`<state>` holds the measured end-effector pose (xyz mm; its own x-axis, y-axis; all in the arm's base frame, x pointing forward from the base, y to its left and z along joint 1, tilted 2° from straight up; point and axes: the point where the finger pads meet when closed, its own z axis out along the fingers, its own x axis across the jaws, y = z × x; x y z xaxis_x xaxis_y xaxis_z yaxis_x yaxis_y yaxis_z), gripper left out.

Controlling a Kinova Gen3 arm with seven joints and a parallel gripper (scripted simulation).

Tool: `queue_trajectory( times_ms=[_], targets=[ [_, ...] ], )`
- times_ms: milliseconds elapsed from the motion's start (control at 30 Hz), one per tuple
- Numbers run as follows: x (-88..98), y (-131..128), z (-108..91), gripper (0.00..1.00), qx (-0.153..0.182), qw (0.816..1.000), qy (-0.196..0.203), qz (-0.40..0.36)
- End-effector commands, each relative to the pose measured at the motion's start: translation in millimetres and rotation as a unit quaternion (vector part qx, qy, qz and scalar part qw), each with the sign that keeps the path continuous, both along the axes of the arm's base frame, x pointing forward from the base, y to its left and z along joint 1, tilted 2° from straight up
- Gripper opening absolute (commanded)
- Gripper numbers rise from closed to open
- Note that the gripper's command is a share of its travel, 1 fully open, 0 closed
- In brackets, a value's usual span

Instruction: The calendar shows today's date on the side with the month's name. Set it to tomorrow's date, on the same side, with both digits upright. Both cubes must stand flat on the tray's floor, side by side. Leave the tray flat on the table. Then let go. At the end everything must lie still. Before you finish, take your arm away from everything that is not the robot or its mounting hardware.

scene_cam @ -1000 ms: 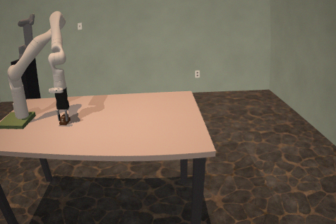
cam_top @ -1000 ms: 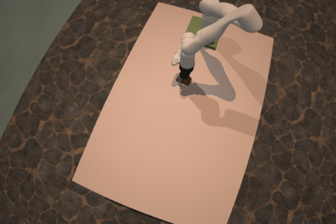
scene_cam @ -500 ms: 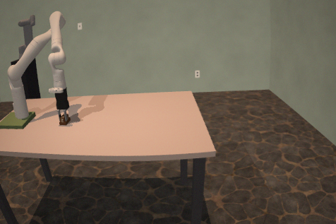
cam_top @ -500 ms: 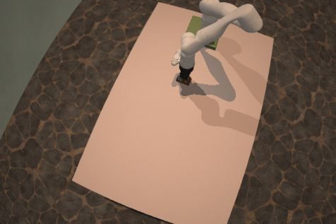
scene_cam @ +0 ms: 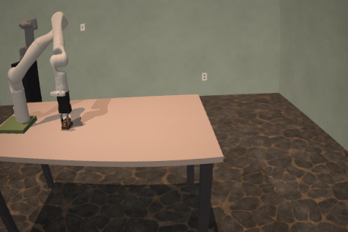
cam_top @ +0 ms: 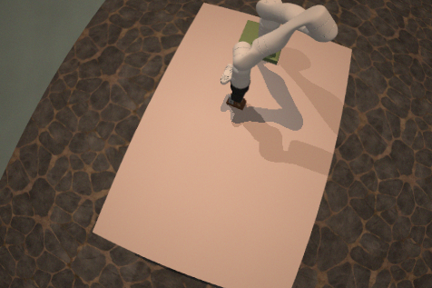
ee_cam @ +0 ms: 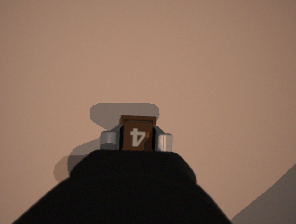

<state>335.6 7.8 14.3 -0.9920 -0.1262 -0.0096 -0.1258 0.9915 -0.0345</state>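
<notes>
A brown wooden cube (ee_cam: 136, 133) with a white digit 4 on its top face sits between my two light fingers in the wrist view. My gripper (ee_cam: 138, 134) points straight down and is shut on this cube, one finger on each side. In the top view the cube (cam_top: 236, 104) is low at the table surface under my gripper (cam_top: 237, 97), near the far middle of the table. In the exterior view the cube (scene_cam: 66, 124) shows a white digit on its side, too small to read. I see no tray and no second cube in any view.
The arm stands on a green base plate (cam_top: 265, 40), seen also in the exterior view (scene_cam: 17, 124). The pink table top (cam_top: 227, 153) reaches far toward the near edge. A dark stand (scene_cam: 29, 69) is behind the arm.
</notes>
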Motion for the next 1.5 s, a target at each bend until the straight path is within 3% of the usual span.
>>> queue_trajectory(
  times_ms=[0,733,1000,1467],
  targets=[
    [0.4,0.1,0.3,0.60,0.000,1.000,-0.001,0.000],
    [0.3,0.2,5.4,0.60,0.000,1.000,-0.001,0.000],
    [0.0,0.9,24.5,0.60,0.000,1.000,-0.001,0.000],
    [-1.0,3.0,90.6,0.60,0.000,1.000,-0.001,0.000]
  ],
)
